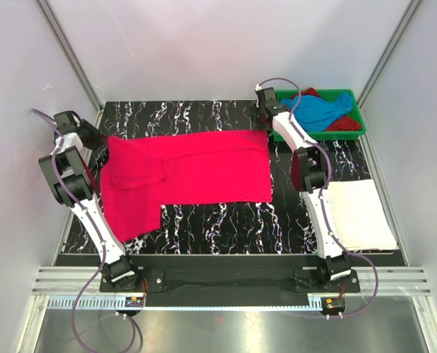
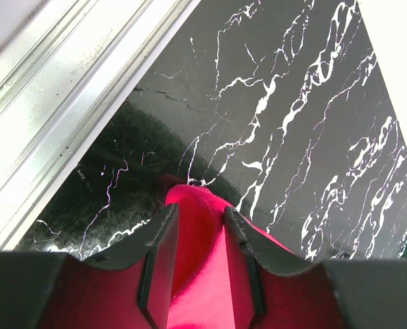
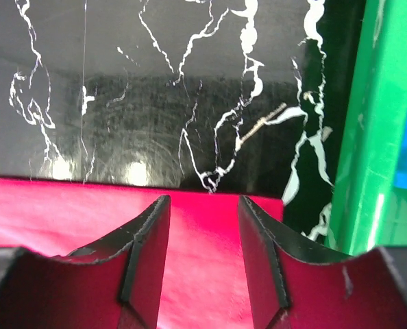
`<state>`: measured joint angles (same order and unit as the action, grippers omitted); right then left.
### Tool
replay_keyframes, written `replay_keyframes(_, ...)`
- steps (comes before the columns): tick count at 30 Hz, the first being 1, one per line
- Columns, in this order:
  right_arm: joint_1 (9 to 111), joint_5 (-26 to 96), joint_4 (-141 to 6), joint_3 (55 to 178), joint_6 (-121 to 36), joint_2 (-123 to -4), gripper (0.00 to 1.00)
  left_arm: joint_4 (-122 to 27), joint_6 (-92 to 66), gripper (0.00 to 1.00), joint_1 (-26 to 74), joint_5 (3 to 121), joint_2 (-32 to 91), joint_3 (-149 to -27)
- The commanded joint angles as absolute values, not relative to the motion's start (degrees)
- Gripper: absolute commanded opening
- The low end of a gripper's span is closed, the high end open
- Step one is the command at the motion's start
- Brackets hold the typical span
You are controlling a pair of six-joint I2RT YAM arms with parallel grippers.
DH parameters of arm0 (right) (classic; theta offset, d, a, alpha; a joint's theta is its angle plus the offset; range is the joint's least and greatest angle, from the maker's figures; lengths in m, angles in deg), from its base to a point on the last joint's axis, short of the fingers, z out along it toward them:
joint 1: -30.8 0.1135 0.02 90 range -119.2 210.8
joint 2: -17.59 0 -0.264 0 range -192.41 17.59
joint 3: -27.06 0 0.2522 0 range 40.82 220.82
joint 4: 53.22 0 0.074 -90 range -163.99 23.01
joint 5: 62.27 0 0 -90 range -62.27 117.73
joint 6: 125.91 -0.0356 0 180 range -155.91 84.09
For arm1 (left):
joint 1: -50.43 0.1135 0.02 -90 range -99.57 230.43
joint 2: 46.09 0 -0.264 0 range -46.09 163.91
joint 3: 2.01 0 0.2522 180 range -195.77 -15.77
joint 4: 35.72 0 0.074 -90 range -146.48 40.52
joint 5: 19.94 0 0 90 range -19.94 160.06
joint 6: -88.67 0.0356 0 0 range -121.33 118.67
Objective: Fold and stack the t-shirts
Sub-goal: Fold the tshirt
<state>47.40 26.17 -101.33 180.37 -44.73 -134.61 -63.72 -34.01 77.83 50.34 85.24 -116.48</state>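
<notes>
End effectors (image 2: 200, 209) (image 3: 203, 199) low, jaws apart, over pink t-shirt (image 1: 196, 169)

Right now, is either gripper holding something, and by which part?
Right gripper: open over a corner of the pink t-shirt, holding nothing. Left gripper: the shirt's end lies between its parted fingers; grip cannot be told.

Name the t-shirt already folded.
The white t-shirt: a neat rectangle. The pink t-shirt lies spread out; the blue t-shirt and red t-shirt are crumpled in the tray.

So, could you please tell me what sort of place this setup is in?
Probably a lab robot cell: plain white walls, a black marble-pattern table, and a green tray of t-shirts.
</notes>
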Motion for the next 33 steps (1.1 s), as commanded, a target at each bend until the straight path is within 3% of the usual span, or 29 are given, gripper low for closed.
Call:
replay_keyframes(1,47.3,23.6,-101.9,179.5,-40.9,-127.8,0.52,-58.9,-37.0,0.37,80.8,49.3,86.4,-116.4)
replay_keyframes(6,47.2,25.2,-102.8,180.7,-41.5,-126.2,0.54,-57.6,-36.7,0.54,80.5,47.2,85.7,-116.0)
replay_keyframes(12,47.2,26.8,-102.2,179.4,-43.3,-124.4,0.54,-60.8,-31.7,0.56,78.6,46.8,86.7,-119.0)
replay_keyframes(19,47.2,26.0,-103.5,179.3,-42.3,-124.1,0.54,-63.6,-34.2,0.35,78.3,46.4,89.3,-122.1)
replay_keyframes(21,47.2,25.8,-103.6,179.0,-41.6,-124.0,0.54,-63.2,-34.4,0.12,78.5,47.1,89.7,-122.6)
replay_keyframes(23,47.3,25.8,-103.8,178.5,-41.2,-124.2,0.53,-64.2,-33.9,0.00,78.9,50.4,89.5,-123.5)
replay_keyframes(33,47.3,27.5,-104.4,179.8,-40.7,-128.2,0.50,-64.0,-33.9,0.00,81.5,51.9,88.3,-123.3)
